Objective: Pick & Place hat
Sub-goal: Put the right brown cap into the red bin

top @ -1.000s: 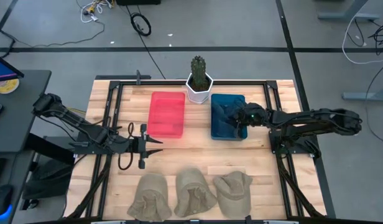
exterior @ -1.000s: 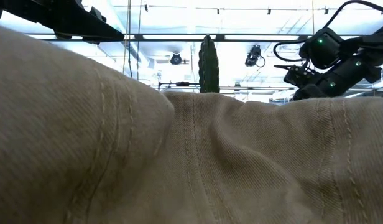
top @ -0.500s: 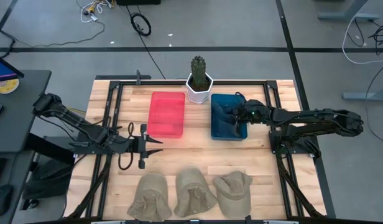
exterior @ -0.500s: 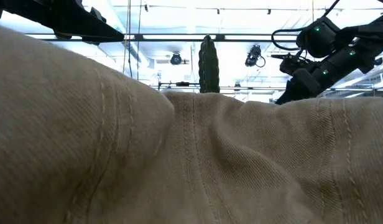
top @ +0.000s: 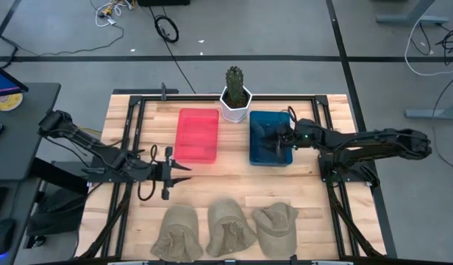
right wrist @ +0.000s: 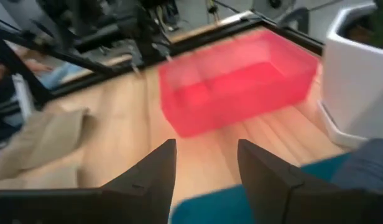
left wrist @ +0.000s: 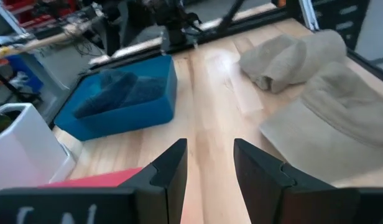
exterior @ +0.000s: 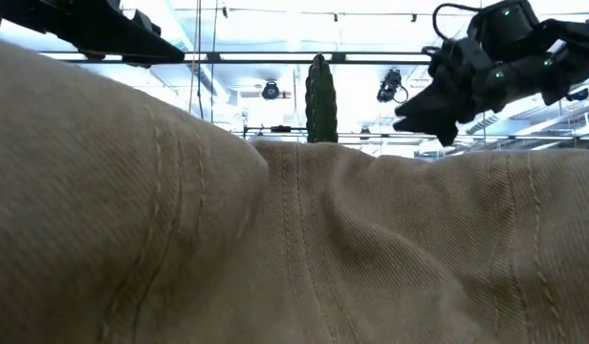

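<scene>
Right tool [top: 284, 138] over blue bin [top: 270, 154], fingers spread, holding nothing. One dark hat [left wrist: 120, 87] in bin under it. You have three tan hats [top: 228, 227] left on counter [top: 234, 180], close together. Left tool [top: 179, 167] waits, spread, empty. No writing you can read.

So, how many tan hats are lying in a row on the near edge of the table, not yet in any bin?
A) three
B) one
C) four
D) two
A: the high view shows three tan hats side by side on the wood, the left hat, the middle hat and the right hat, all outside the red bin and the blue bin.
</scene>
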Robot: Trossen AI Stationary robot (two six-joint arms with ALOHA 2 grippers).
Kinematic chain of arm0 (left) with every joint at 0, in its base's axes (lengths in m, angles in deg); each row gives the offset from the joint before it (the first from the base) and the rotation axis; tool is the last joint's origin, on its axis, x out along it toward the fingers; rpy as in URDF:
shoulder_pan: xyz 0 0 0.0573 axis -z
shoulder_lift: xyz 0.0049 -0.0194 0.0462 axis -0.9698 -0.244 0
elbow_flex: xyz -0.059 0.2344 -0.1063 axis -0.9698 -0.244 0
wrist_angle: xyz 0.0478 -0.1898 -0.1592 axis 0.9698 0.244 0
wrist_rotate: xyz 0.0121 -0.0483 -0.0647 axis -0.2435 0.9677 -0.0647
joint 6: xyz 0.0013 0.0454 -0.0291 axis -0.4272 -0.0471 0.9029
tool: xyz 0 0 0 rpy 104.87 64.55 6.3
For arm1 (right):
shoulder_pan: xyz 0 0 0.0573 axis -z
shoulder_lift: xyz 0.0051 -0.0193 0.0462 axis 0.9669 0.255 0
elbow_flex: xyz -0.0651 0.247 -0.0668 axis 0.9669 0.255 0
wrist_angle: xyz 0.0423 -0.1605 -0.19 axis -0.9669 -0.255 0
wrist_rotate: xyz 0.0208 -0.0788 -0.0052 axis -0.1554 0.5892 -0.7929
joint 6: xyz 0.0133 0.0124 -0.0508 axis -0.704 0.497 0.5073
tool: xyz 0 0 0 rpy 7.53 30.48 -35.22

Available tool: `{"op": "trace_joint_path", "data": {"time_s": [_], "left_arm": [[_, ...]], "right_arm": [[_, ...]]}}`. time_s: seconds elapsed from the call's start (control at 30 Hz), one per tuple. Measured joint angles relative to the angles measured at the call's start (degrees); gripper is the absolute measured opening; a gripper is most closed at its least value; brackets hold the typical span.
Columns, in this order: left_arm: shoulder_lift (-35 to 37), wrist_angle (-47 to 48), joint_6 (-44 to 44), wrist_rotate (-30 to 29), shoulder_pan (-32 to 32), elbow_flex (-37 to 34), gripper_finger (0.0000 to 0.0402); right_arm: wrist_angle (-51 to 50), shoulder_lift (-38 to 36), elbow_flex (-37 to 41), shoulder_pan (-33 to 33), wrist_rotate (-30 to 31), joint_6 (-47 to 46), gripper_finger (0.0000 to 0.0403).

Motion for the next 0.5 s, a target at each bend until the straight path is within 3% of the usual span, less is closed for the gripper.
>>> {"op": "trace_joint_path", "data": {"time_s": [0.17,0.5], "left_arm": [[3.35,1.31,1.3,0.59,0.22,-1.13,0.0135],[20.1,-13.74,-1.87,3.15,-1.85,-17.3,0.0135]], "right_arm": [[3.99,-0.57,0.0,-3.12,0.01,-1.22,0.0173],[13.08,-0.57,-0.01,-10.88,-0.63,-2.58,0.0173]]}}
